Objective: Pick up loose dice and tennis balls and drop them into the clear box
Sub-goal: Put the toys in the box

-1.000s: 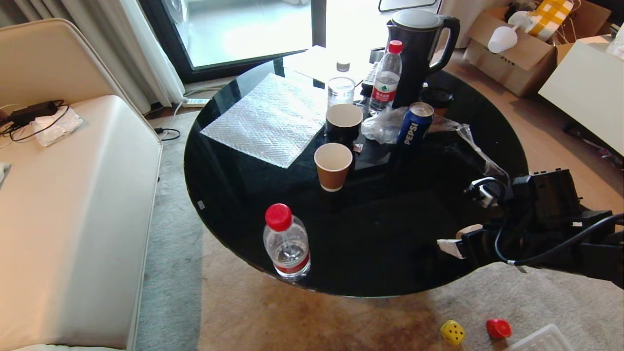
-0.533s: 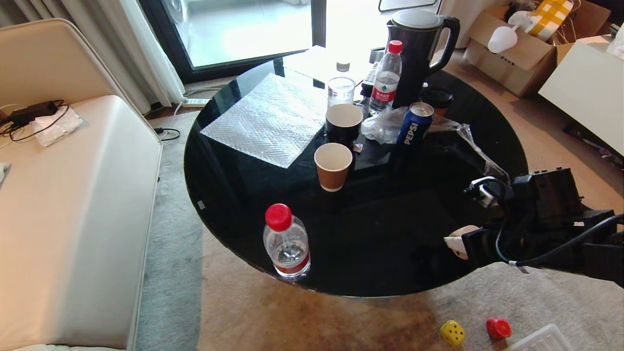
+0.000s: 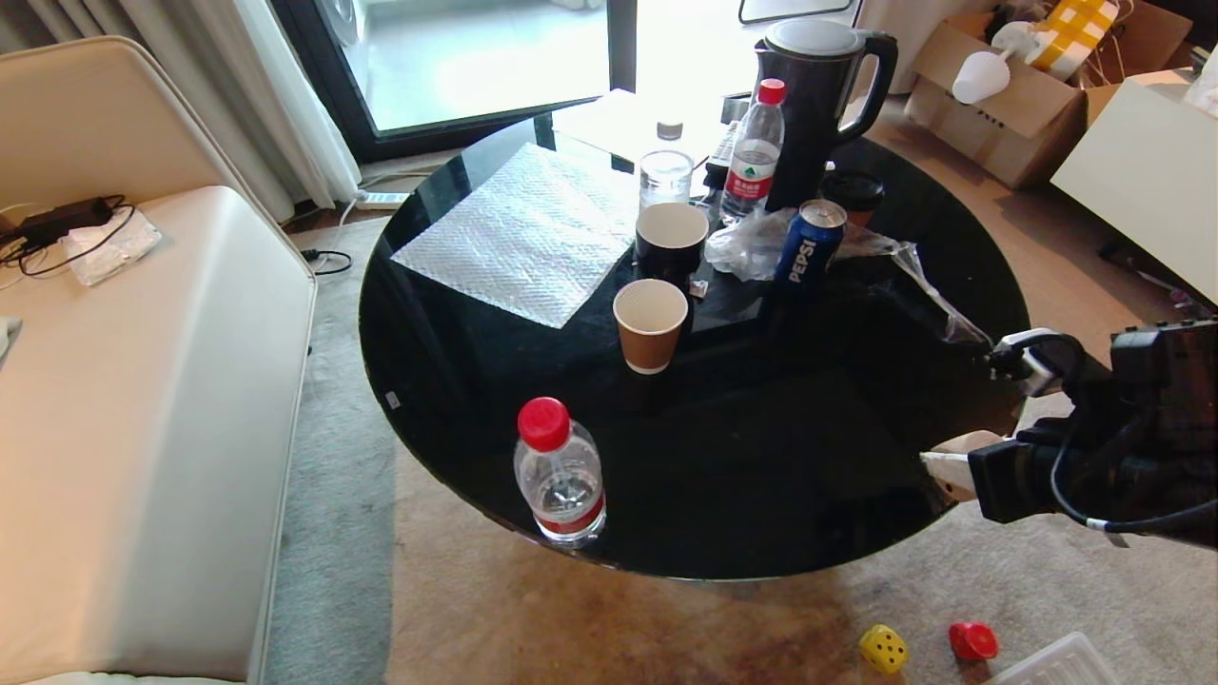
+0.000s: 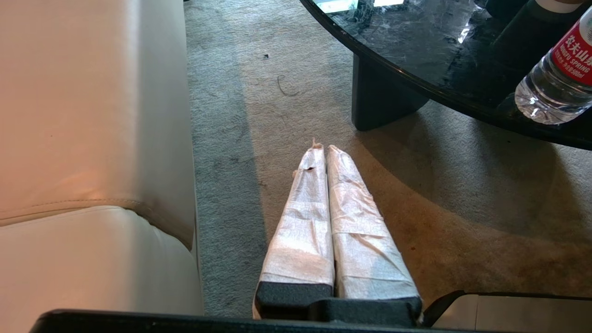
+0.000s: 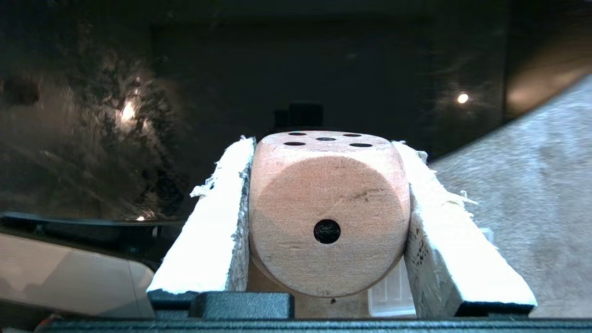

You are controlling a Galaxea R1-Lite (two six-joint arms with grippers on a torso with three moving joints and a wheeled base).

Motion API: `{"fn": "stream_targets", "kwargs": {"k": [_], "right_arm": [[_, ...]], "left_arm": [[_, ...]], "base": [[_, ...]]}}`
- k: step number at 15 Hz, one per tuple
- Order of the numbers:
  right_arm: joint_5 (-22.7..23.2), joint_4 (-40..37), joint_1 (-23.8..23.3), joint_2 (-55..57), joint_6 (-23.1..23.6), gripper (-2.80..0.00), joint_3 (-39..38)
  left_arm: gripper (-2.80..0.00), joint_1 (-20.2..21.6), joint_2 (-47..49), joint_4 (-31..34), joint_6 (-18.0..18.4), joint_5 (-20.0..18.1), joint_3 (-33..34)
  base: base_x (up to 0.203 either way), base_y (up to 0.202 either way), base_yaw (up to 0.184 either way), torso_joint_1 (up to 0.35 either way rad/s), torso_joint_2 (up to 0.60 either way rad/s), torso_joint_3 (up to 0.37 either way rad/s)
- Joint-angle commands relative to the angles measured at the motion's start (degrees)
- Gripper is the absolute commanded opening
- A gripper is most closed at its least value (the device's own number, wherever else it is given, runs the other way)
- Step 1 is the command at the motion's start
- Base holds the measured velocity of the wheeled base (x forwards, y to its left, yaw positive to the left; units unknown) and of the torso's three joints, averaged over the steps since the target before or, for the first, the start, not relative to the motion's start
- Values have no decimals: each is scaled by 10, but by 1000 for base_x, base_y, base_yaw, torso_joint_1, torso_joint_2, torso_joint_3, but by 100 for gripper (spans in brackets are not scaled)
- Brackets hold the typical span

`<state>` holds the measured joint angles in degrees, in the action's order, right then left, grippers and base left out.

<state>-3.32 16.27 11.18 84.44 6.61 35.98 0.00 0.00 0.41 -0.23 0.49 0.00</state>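
Observation:
My right gripper (image 3: 952, 464) is at the right edge of the black round table (image 3: 476, 381), shut on a beige die (image 5: 328, 208). The die fills the gap between the white-wrapped fingers (image 5: 208, 231), with its one-pip face toward the wrist camera. A yellow die (image 3: 884, 649) and a red die (image 3: 973, 640) lie on the carpet below the table. A corner of the clear box (image 3: 1056, 663) shows beside them. No tennis balls are in view. My left gripper (image 4: 326, 149) hangs shut and empty over the carpet beside the sofa.
The table carries a water bottle (image 3: 559, 473) near its front edge, two paper cups (image 3: 651, 323), a Pepsi can (image 3: 810, 244), a kettle (image 3: 818, 105) and a bubble-wrap sheet (image 3: 523, 233). A cream sofa (image 3: 124, 381) stands at the left and cardboard boxes (image 3: 1009, 105) at the back right.
The right arm has pulled back to the right, toward the table's edge, carrying the beige die between its fingers. The dice on the carpet have not moved.

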Motion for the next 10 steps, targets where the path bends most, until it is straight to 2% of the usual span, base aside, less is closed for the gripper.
{"fn": "stream_targets", "kwargs": {"k": [1, 5, 10], "right_arm": [[0, 0, -17, -49, 0, -280, -10], [4, 0, -58, -124, -4, -280, -67], [8, -19, -63, -287, -5, -280, -168]], "left_arm": [[-280, -1, 0, 0, 0, 0, 0], [-280, 0, 0, 0, 0, 0, 0], [-280, 0, 0, 0, 0, 0, 0]], "base": [[0, 0, 0, 0, 0, 0], [0, 0, 0, 0, 0, 0], [0, 0, 0, 0, 0, 0]]}}
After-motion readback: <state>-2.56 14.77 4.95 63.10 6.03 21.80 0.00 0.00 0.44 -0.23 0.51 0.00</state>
